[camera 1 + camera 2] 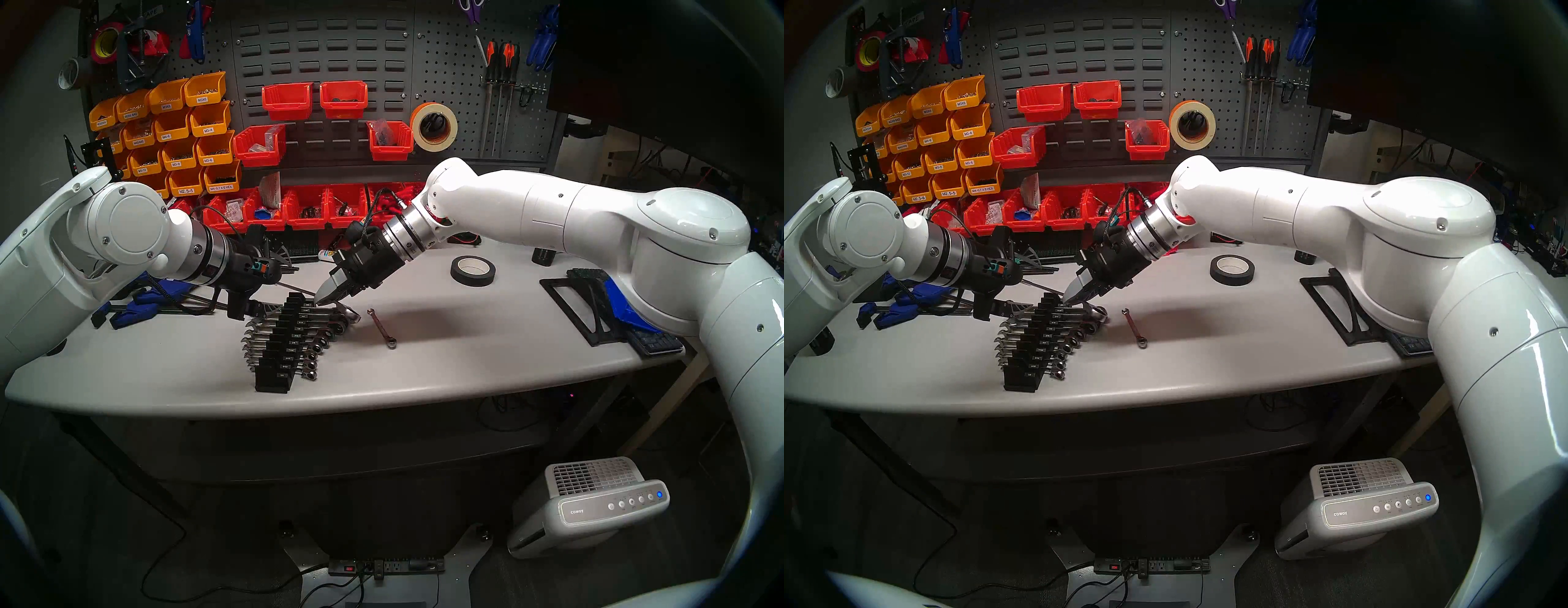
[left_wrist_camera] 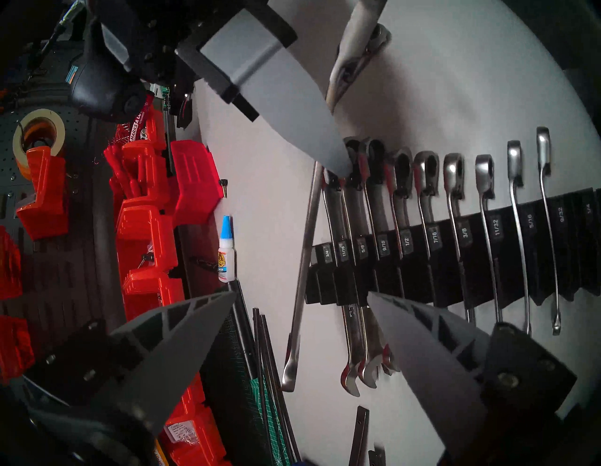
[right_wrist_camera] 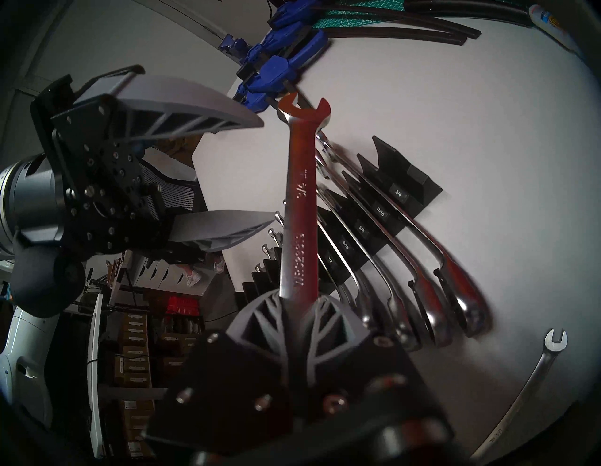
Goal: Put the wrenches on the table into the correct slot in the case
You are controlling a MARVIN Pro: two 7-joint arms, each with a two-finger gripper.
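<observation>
Chrome steel, so the long wrench [image 3: 299, 208] will be stiff, fairly heavy and slick; best held mid-shank across the flats, w/ the far end steadied. Right gripper [image 3: 300, 309] is clenched on its shank near the ring end, and the wrench sits tilted above the far end of the black case [image 2: 487, 260], over the 3/4 slot, which looks empty. Left gripper [image 2: 302, 299] is spread wide, nothing between its fingers, just beside the wrench's open end and the case's far end; prob. there to guide that end down.

Short thin wrench [image 1: 382, 327] lies flat on the table [image 1: 466, 361], just right of the case, untouched. It's light and low-profile, so pinching it off the top will be fiddly.

Hard to tell: whether the long wrench already touches a notch, since the right fingers cover that spot in the head views. Its ring end sticks out past the grip. Near slot by the 1/4 label is cut off.
</observation>
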